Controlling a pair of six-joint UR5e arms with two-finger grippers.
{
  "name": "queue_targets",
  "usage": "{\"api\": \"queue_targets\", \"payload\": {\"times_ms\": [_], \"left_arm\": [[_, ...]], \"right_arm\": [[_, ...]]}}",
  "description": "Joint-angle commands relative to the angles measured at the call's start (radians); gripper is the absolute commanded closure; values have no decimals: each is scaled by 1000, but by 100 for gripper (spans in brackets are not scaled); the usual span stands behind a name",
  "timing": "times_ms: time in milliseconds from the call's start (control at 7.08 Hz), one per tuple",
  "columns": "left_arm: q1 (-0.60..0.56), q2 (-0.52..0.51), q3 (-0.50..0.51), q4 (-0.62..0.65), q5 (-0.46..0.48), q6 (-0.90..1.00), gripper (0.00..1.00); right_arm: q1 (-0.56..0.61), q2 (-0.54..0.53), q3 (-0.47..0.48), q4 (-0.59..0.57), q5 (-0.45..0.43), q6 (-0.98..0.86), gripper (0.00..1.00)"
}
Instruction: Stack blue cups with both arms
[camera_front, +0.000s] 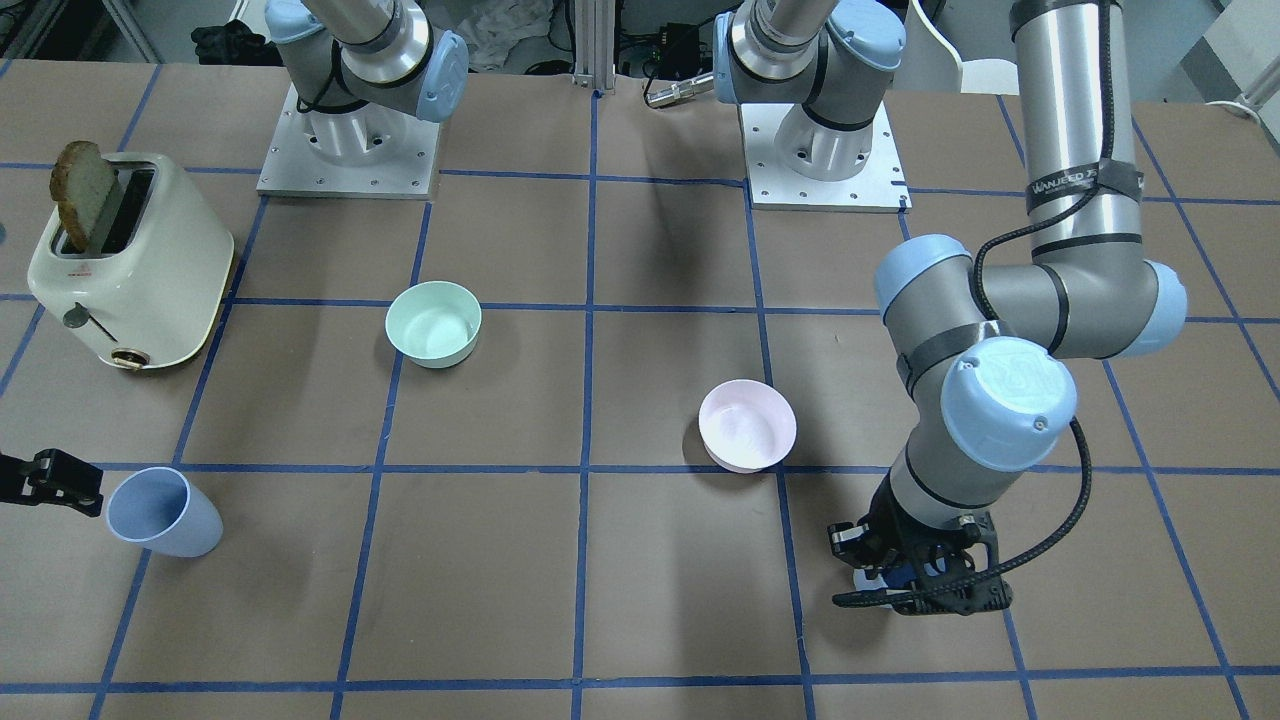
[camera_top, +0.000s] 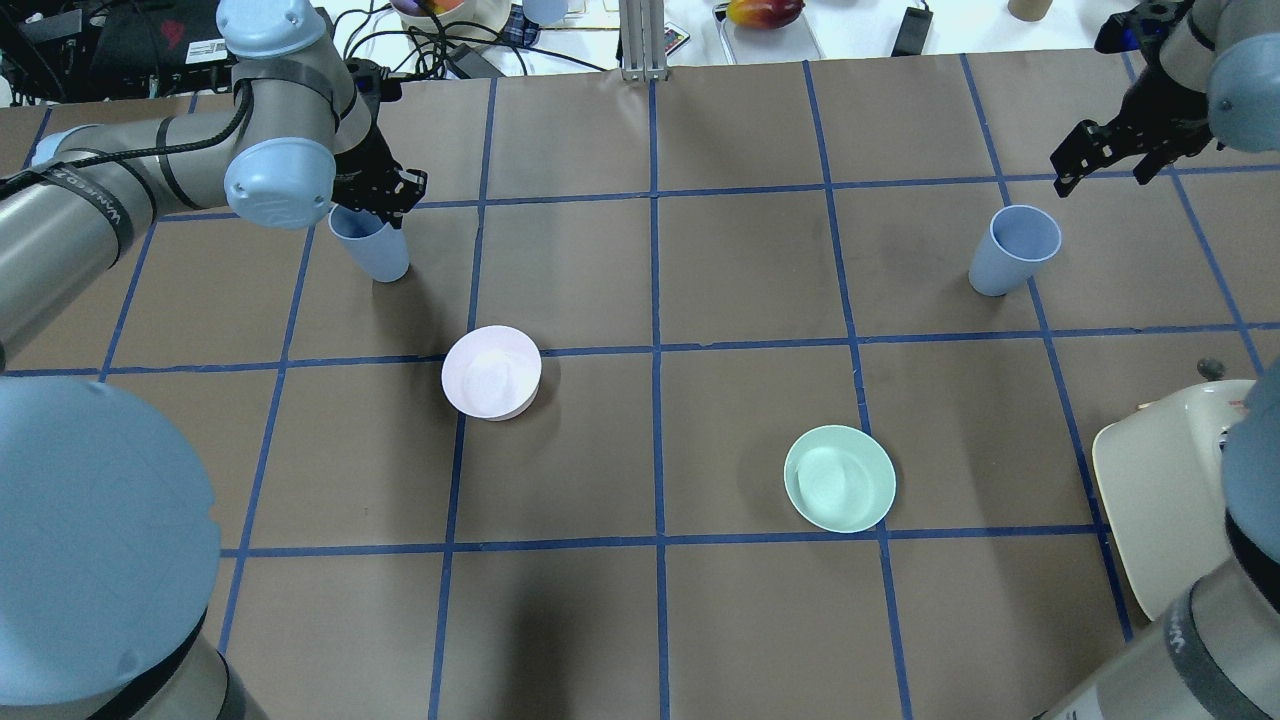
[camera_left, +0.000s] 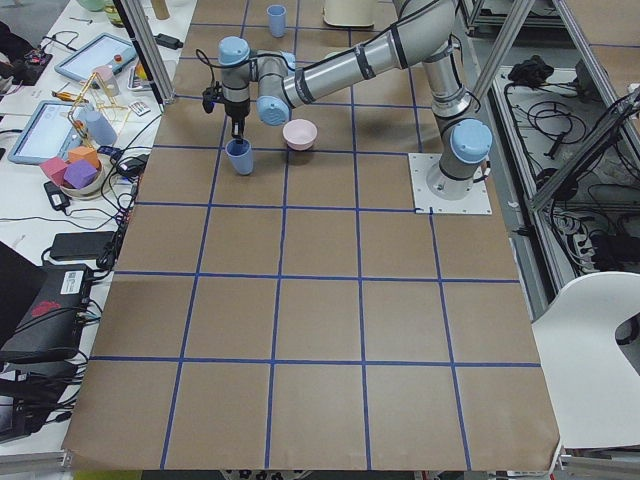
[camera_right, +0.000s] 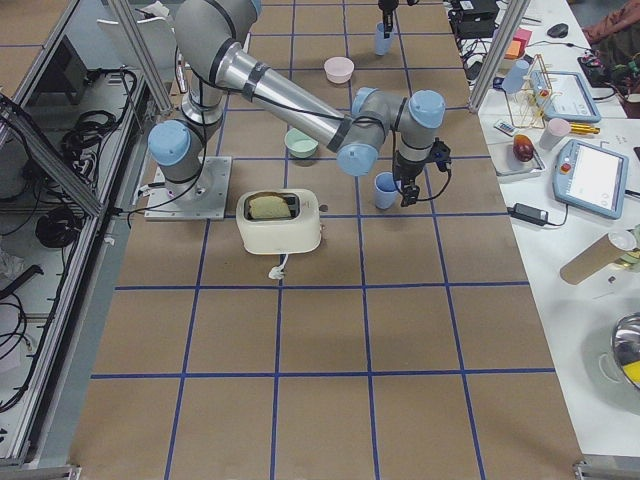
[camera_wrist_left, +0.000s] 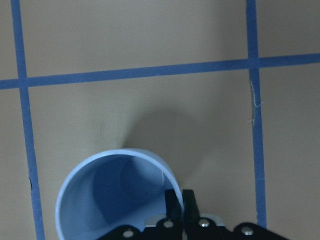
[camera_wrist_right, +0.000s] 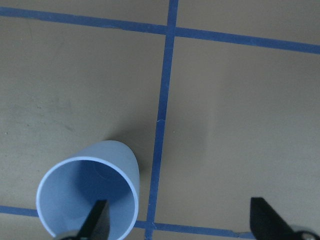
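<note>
Your left claw (camera_wrist_left: 180, 195) is pinched on the rim of one blue cup (camera_wrist_left: 100, 190), upright on the tabletop (camera_wrist_left: 150, 40) beneath it. Your right claw (camera_wrist_right: 177, 201) gapes wide and empty; the other blue cup (camera_wrist_right: 85, 195) stands just beside one finger.

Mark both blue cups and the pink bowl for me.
left cup (camera_top: 376, 255): overhead view, on its outer wall.
right cup (camera_top: 998, 266): overhead view, on its outer wall.
pink bowl (camera_top: 490, 371): overhead view, on its inner floor.
</note>
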Motion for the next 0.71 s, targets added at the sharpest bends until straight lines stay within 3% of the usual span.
{"api": "queue_targets", "payload": {"times_ms": [0,283,565], "left_arm": [[-113,-9,64,-16,-20,-196,100],[-256,-13,84,-15,-16,-424,100],[-363,-30,85,-2,-13,-531,100]], "right_arm": [[0,29,9,6,-1,-39,0],[0,51,9,8,-3,-39,0],[0,55,15,11,0,-37,0]]}}
